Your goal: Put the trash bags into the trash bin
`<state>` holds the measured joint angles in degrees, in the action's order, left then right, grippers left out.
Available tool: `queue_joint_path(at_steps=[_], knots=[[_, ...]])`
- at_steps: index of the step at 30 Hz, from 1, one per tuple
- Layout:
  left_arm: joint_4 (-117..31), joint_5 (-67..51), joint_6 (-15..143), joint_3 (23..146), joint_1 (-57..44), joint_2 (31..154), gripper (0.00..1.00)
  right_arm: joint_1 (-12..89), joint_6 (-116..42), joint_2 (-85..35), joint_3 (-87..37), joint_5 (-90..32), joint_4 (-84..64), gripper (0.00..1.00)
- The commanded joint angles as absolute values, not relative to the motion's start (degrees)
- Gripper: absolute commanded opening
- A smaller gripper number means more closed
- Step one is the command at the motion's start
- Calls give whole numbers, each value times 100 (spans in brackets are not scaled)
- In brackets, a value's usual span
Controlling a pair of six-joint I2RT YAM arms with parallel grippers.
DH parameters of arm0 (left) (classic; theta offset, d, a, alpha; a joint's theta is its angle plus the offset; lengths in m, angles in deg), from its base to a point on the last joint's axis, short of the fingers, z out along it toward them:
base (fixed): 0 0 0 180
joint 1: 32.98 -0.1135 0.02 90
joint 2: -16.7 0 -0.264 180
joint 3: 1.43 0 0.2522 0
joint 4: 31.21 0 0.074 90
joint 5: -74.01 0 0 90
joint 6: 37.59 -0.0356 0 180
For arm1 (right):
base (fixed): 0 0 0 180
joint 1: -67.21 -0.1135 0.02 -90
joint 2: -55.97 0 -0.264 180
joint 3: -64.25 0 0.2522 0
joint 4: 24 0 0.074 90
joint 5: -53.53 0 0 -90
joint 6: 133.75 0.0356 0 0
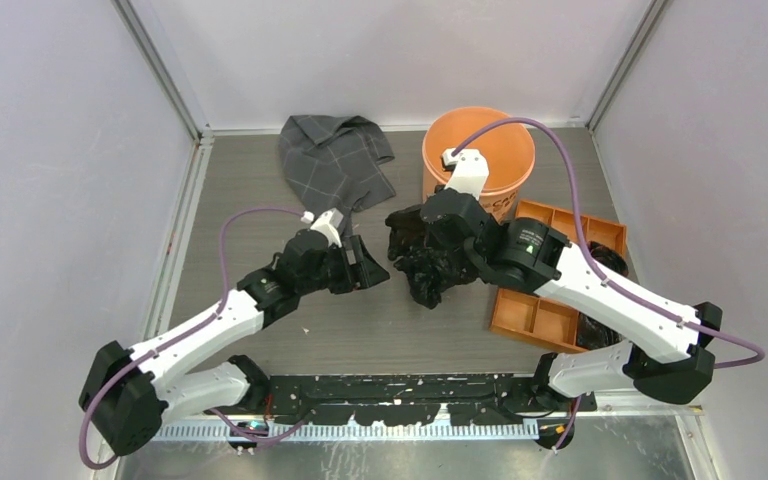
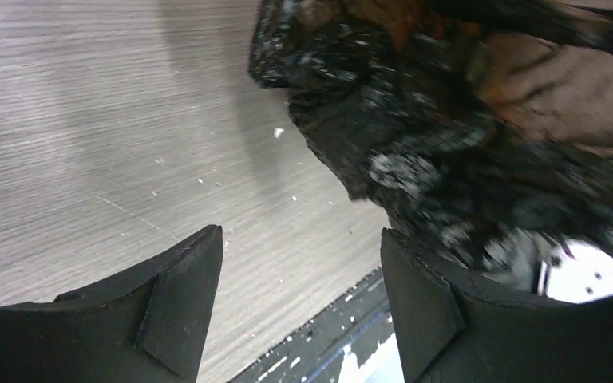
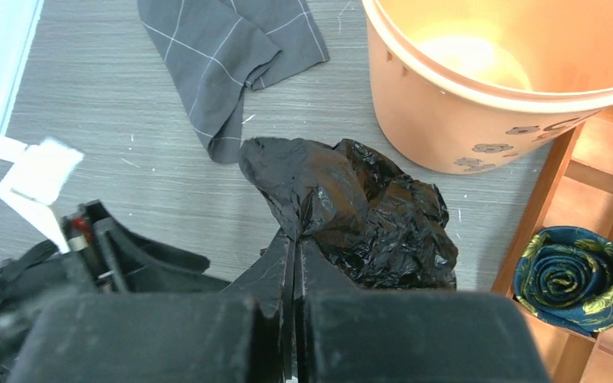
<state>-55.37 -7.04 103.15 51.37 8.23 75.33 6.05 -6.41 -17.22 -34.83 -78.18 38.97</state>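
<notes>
The black crumpled trash bag (image 1: 430, 270) hangs bunched in the air just in front of the orange trash bin (image 1: 508, 160). My right gripper (image 3: 297, 239) is shut on a pinched fold of the bag. In the top view this gripper (image 1: 432, 219) reaches in from the right, below the bin. My left gripper (image 1: 370, 265) stands open just left of the bag, with only bare table between its fingers. In the left wrist view the bag (image 2: 415, 136) hangs blurred above the right finger of that gripper (image 2: 301, 235). The bin (image 3: 463, 120) stands upright.
A grey checked cloth (image 1: 335, 160) lies at the back, left of the bin. An orange compartment tray (image 1: 560, 320) sits right of the bag under my right arm, with a rolled blue patterned tie (image 3: 572, 275) in one compartment. Walls enclose the table on three sides.
</notes>
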Motion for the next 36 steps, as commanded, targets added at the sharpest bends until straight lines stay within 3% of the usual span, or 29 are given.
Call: queue_joint_path(at_steps=[1, 10, 21, 24, 28, 36], knots=[[-4312, -1364, 10583, 4996, 786, 7967, 74, 605, -554, -1661, -3734, -7737, 3926, 1], [-3294, -1165, 10820, 5229, 666, 8939, 70, 612, -377, -1243, -3450, -7634, 4042, 1], [-2937, -1041, 11288, 4846, 622, 8552, 45, 610, -315, -1119, -3448, -7749, 4355, 1], [-2966, -1038, 11338, 4828, 622, 8498, 45, 612, -306, -1186, -3492, -7707, 4364, 1], [-2872, -1061, 11309, 4858, 626, 8712, 53, 607, -304, -1222, -3504, -7662, 4363, 1], [-2721, -807, 11306, 4967, 679, 9312, 53, 607, -306, -1080, -3513, -7771, 4459, 1]])
